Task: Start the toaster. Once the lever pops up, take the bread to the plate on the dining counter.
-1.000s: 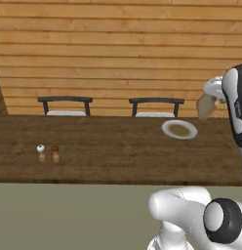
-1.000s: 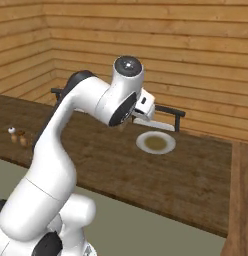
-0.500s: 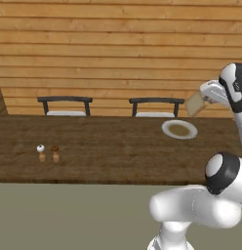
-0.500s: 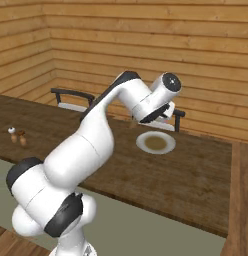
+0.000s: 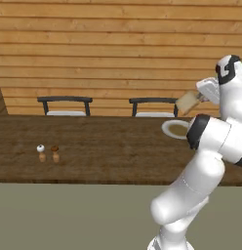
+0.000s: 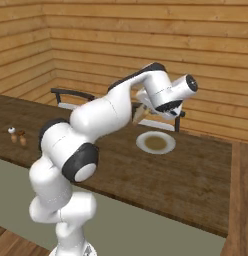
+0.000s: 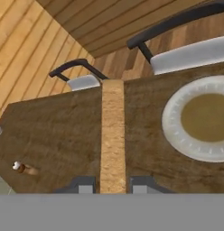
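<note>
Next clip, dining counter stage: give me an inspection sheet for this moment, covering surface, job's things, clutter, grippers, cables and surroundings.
Surface: dining counter, dark wood grain, long slab.
Job's things: bread held edge-on in the air, above the counter and beside the plate, not over it; plate is off-white with a brownish centre and carries nothing. Toaster and lever: nothing seen.
Clutter: two small shakers standing together near the counter's left end.
Grippers: gripper shut on the bread, a finger on each flat face.
Cables: nothing seen.
Surroundings: two dark-framed chairs behind the counter, wooden plank wall, wood floor.
</note>
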Motion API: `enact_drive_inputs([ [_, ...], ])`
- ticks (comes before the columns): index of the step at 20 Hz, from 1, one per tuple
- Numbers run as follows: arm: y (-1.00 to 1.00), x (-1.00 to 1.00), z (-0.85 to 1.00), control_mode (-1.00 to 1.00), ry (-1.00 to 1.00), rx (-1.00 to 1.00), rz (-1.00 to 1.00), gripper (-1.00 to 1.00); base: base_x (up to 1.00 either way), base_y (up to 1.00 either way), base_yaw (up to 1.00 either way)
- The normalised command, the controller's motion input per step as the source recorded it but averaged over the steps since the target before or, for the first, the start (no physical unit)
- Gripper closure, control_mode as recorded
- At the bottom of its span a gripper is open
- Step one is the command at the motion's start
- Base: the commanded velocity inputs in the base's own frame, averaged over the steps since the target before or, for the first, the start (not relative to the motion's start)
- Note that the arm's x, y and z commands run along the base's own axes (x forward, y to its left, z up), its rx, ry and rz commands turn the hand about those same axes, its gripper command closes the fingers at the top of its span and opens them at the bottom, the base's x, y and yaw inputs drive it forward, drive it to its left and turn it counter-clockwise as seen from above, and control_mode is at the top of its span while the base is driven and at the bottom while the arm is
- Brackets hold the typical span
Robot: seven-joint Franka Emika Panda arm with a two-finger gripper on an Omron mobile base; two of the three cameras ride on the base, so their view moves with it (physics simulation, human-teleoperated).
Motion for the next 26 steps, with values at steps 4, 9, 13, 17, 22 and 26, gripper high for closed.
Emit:
enact_drive_inputs([
  [4,-0.56,0.48,-0.37,-1.00,0.13,0.15,0.13,1.00,0.00,0.00,0.00],
  [9,-0.65,0.40,-0.22,-1.00,0.07,0.11,0.11,1.00,0.00,0.00,0.00],
  [13,-0.10,0.21,-0.39,-1.00,0.03,0.07,0.07,1.00,0.00,0.00,0.00],
  [17,0.00,0.02,-0.41,-1.00,0.00,0.06,0.06,1.00,0.00,0.00,0.00],
  [22,0.02,0.01,-0.21,-1.00,0.00,0.03,0.04,1.00,0.00,0.00,0.00],
  [26,0.34,0.00,-0.11,-1.00,0.00,0.00,0.01,1.00,0.00,0.00,0.00],
])
